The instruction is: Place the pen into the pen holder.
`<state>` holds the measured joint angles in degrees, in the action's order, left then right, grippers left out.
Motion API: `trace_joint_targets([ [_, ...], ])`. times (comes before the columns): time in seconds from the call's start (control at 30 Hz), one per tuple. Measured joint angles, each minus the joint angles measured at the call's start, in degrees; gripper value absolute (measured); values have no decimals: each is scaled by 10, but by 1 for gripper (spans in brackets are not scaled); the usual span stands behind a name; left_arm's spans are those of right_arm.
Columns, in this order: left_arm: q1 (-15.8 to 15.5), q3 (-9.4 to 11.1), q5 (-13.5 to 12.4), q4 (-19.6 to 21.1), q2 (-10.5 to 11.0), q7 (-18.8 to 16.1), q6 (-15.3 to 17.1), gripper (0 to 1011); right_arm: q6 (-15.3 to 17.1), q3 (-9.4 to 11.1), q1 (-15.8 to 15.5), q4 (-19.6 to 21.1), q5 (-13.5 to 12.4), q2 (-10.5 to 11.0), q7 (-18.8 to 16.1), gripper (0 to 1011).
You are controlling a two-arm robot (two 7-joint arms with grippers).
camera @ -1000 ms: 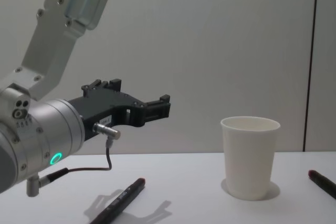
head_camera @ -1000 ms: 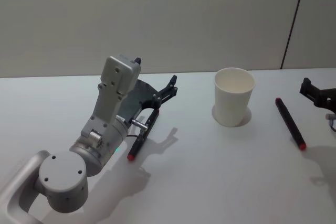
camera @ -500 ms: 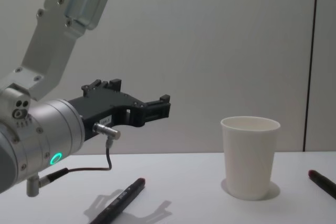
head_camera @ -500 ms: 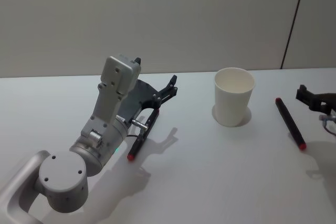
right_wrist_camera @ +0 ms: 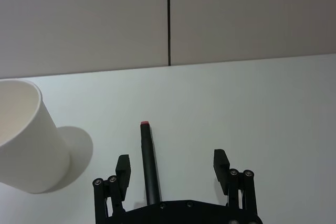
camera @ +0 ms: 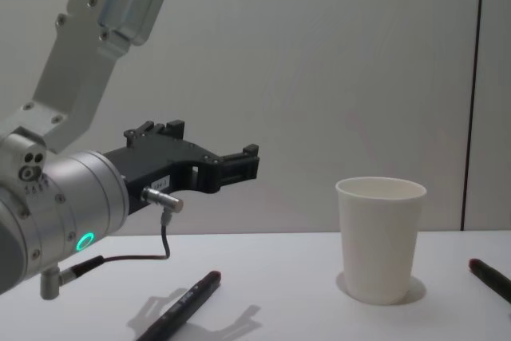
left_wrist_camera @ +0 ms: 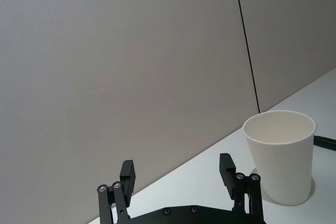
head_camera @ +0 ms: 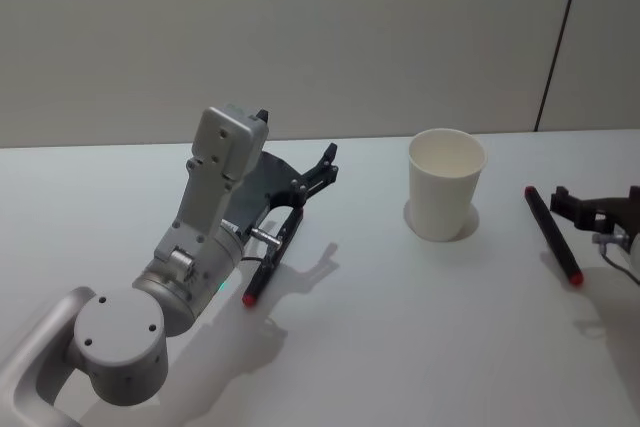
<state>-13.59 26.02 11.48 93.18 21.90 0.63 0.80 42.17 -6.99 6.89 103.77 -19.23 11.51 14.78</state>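
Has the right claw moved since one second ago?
Yes. In the head view the right claw has shifted left, closing on the pen lying right of the paper cup.

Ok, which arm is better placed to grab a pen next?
Right, probably. The right gripper has its jaws open, with the right-hand pen lined up between them; the left gripper hangs well above the other pen.

A white table (head_camera: 420,347) spreads from 3 through 6 to 9 o'clock in the head view. Behind it at 12 stands a grey wall (head_camera: 300,27), its dark seam (head_camera: 561,37) at 2 o'clock
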Motion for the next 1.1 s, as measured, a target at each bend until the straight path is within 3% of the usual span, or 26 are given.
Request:
trace_joint_targets([
  [0.37, 0, 0, 0, 0, 0, 0, 0, 1001, 30, 1, 9, -26, -1, -13, -6, 1002],
  [0.67, 0, 0, 0, 0, 0, 0, 0, 1001, 36, 2, 17, -45, 1, -23, -6, 1002],
  [1.1, 0, 0, 0, 0, 0, 0, 0, 1001, 33, -4, 38, -83, 32, -37, -17, 1002],
])
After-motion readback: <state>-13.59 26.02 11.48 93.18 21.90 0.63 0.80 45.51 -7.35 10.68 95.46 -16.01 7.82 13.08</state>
